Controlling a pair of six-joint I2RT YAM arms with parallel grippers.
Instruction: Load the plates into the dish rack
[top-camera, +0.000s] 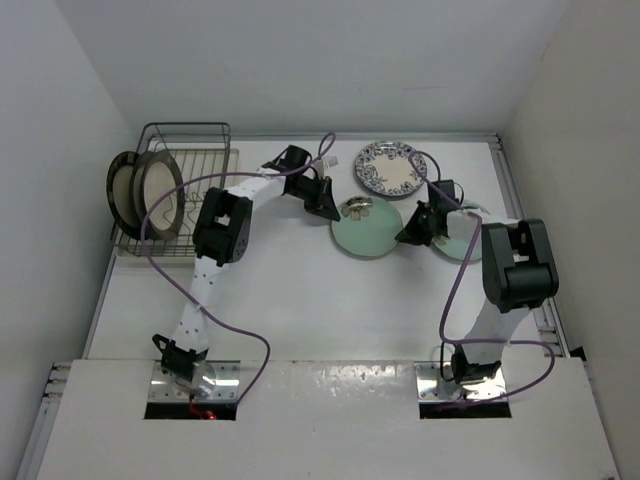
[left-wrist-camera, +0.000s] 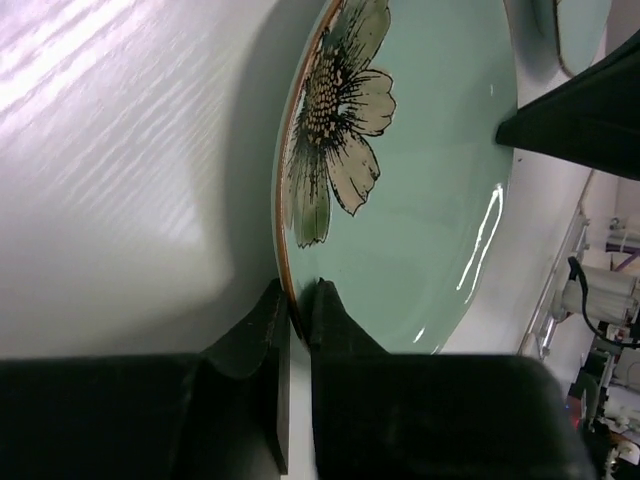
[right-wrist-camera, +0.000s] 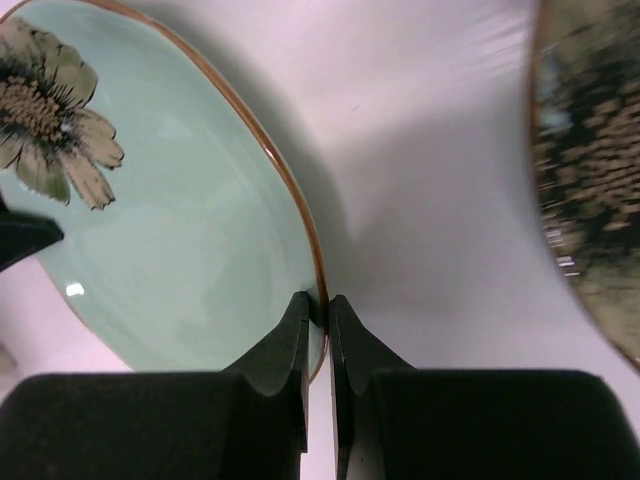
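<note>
A mint-green plate with a flower (top-camera: 370, 238) (left-wrist-camera: 420, 180) (right-wrist-camera: 170, 250) lies mid-table, and both arms grip it. My left gripper (top-camera: 332, 210) (left-wrist-camera: 298, 300) is shut on its left rim. On the opposite rim my right gripper (top-camera: 405, 235) (right-wrist-camera: 323, 305) is shut as well. A second mint-green plate (top-camera: 455, 240) (left-wrist-camera: 580, 35) lies just right of it, partly behind the right arm. Behind them lies the blue-and-white plate (top-camera: 388, 168) (right-wrist-camera: 590, 170). The dish rack (top-camera: 190, 127) stands at the back left with cream, dark-rimmed plates (top-camera: 155, 190) upright in it.
White walls close in the table at the left, back and right. The left arm's purple cable (top-camera: 170, 195) loops over the rack's front. The right arm's upper link (top-camera: 518, 262) stands by the right edge.
</note>
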